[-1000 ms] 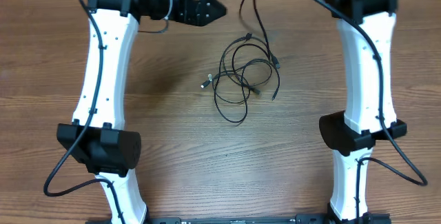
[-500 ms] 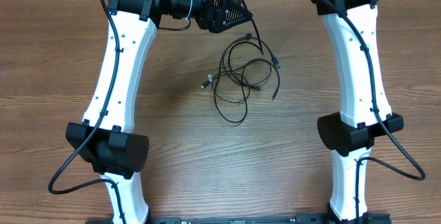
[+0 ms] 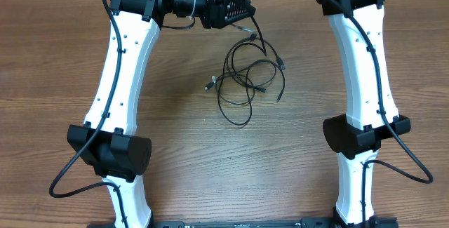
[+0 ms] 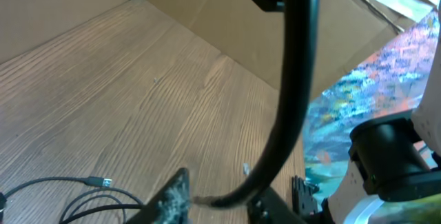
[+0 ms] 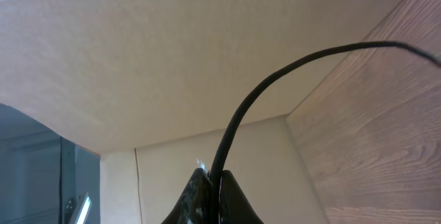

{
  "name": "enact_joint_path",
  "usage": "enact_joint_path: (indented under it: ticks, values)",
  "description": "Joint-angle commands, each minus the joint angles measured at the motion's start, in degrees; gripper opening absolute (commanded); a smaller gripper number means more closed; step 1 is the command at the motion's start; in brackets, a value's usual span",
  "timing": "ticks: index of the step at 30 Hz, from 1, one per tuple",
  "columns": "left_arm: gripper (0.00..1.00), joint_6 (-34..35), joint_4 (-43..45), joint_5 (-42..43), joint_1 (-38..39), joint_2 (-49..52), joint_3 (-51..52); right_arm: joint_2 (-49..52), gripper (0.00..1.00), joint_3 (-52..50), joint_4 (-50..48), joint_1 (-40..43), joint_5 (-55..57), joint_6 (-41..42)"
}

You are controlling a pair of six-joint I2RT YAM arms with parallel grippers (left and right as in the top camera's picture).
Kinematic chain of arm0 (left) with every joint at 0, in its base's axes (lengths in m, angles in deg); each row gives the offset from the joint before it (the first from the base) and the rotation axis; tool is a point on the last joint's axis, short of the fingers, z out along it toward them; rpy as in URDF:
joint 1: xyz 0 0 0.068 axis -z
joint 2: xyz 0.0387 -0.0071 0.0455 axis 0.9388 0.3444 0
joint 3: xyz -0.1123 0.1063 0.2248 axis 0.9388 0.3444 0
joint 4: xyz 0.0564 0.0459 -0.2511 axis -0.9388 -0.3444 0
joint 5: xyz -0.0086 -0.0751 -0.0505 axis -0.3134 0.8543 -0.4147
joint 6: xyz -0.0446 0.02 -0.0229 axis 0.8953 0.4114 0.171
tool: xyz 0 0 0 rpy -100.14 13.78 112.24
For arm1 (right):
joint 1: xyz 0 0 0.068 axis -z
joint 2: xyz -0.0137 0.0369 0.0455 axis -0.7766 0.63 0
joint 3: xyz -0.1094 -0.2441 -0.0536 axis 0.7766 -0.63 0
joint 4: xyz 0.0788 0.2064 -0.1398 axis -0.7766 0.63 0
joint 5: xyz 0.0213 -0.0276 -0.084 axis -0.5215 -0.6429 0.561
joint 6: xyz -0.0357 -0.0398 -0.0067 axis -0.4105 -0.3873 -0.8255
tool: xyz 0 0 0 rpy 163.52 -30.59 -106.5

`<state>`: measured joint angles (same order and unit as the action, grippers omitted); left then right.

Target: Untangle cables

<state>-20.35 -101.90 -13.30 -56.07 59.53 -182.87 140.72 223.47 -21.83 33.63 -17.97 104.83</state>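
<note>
The cables (image 3: 247, 82) lie in a loose tangle of thin black loops at mid-table, with a silver-tipped plug (image 3: 208, 85) at the left. One cable (image 3: 258, 33) rises from the tangle toward the top edge. My left gripper (image 3: 242, 10) is at that strand. In the left wrist view the cable (image 4: 296, 79) crosses between the fingers of the left gripper (image 4: 220, 198), whose jaws stand partly apart. A plug (image 4: 100, 181) lies below on the wood. My right gripper (image 5: 215, 179) is shut on the cable (image 5: 275, 79), beyond the overhead view's top edge.
A cardboard wall (image 4: 310, 38) stands along the table's far edge. The white left arm (image 3: 119, 66) and right arm (image 3: 365, 59) flank the tangle, with their black elbow housings (image 3: 109, 151) nearer the front.
My left gripper swung right to the rising cable and its jaws narrowed around it. The right arm shifted slightly left. The tangle has not moved.
</note>
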Motion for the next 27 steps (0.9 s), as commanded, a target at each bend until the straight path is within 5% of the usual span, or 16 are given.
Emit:
enact_joint_path:
  ticks: [1,6,11,16,17,19,23,24,27]
  values:
    - [0.07,0.61,0.13,1.29,-0.26,-1.01,-0.46,-0.7,0.04,-0.13,-0.5,0.04,-0.55,-0.02]
    - [0.04,1.42,0.07,0.74,-0.28,-1.01,-0.46,-0.7,0.04,-0.13,0.11,0.59,-0.31,-1.9]
    - [0.04,14.6,3.13,-4.9,-2.12,-1.49,-0.9,-0.7,0.11,-0.13,7.41,4.81,8.41,-11.08]
    - [0.04,33.79,17.09,-4.52,-4.59,-3.72,-3.58,-0.7,0.72,-0.13,19.52,9.73,15.67,-19.41]
    - [0.04,39.28,22.12,-3.76,-4.87,-4.28,-4.13,-0.7,0.84,-0.13,22.43,10.88,17.27,-21.88]
    - [0.04,46.56,30.93,-1.57,-4.87,-4.96,-4.44,-0.7,0.89,-0.13,26.43,12.33,19.1,-25.55]
    - [0.04,66.12,57.66,0.02,-4.76,-5.29,-4.48,-0.7,0.93,-0.13,30.69,12.96,19.87,-30.97]
    - [0.04,75.12,68.72,-2.58,-5.03,-5.29,-4.48,-0.7,0.93,-0.13,31.76,12.94,19.8,-33.68]
    - [0.04,86.05,85.29,-9.09,-6.14,-5.29,-4.48,-0.7,0.97,-0.13,33.46,12.63,19.63,-37.79]
